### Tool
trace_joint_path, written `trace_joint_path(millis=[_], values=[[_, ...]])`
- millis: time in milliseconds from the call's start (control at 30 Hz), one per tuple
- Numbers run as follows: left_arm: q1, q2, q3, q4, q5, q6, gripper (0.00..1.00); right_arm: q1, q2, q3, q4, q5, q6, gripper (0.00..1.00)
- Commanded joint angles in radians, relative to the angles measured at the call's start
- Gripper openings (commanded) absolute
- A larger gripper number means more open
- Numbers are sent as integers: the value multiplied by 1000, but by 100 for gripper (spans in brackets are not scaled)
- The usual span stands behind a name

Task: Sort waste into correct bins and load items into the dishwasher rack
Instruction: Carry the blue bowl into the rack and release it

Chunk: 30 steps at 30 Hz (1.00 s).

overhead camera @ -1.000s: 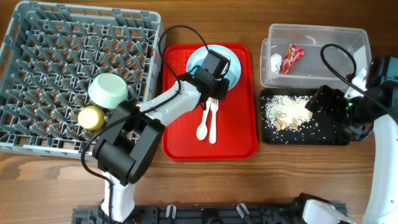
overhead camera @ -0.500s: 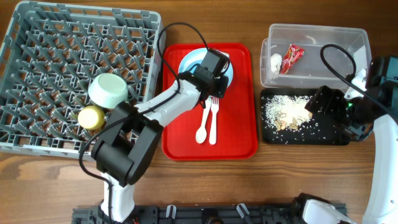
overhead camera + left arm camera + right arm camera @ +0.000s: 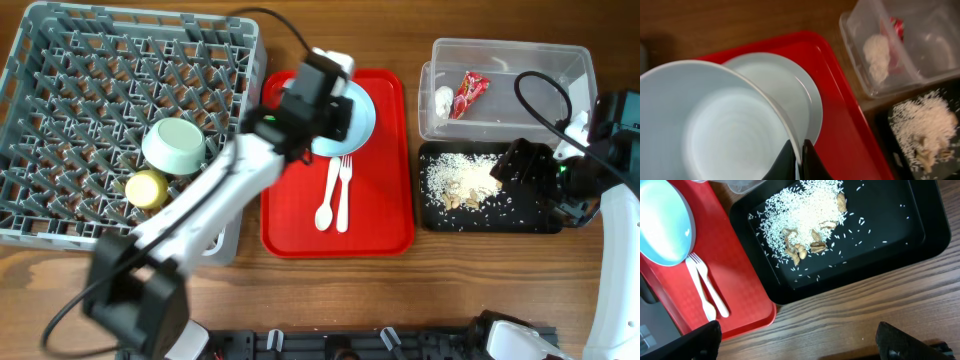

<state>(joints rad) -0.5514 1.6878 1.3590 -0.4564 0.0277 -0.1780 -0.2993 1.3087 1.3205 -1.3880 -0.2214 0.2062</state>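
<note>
— Red tray (image 3: 385, 205): what sits on it?
— The plate (image 3: 790, 92), at its far end, with the spoon (image 3: 325, 203) and fork (image 3: 343, 190) lying side by side just nearer than it.
— And the blue bowl (image 3: 705, 125)?
— It is in the left gripper (image 3: 800, 159), whose jaws pinch its rim. The bowl is tilted, over the plate. The arm is blurred in the overhead view, so I cannot tell whether bowl and plate touch.
— The right gripper (image 3: 797, 330)?
— It hangs over the black tray (image 3: 530, 212), jaws spread wide, nothing between them.
— Where is the waste?
— The wrapper (image 3: 470, 92) and the scrap (image 3: 444, 98) lie in the tub (image 3: 525, 95), at its left end, just beside each other. The crumbs (image 3: 455, 175) are strewn in the black tray, thickest at its left, with some brown bits among them. Tub and black tray sit next to each other, right of the red tray.
— The rack (image 3: 90, 80)?
— It stands left of the red tray. In it are the green bowl (image 3: 175, 145) and the cup (image 3: 147, 188), just beside each other, toward the rack's near right corner
</note>
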Motion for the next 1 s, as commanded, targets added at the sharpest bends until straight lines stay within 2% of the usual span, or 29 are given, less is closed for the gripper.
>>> trace_joint_path(millis=[0, 167, 333, 467, 633, 733, 967], values=[[124, -100, 3, -7, 180, 2, 4, -3, -17, 26, 0, -16, -21, 100], [344, -114, 3, -5, 534, 14, 4, -3, -17, 26, 4, -16, -20, 100], [529, -70, 3, -4, 751, 14, 4, -3, -17, 26, 7, -16, -20, 100], [640, -9, 3, 33, 937, 14, 4, -3, -17, 26, 8, -16, -21, 100], [712, 84, 3, 110, 1151, 13, 4, -3, -17, 26, 8, -16, -20, 100], [752, 143, 3, 165, 1223, -31, 4, -3, -17, 26, 6, -16, -20, 100], [818, 224, 3, 185, 1245, -44, 4, -3, -17, 26, 6, -16, -20, 100]])
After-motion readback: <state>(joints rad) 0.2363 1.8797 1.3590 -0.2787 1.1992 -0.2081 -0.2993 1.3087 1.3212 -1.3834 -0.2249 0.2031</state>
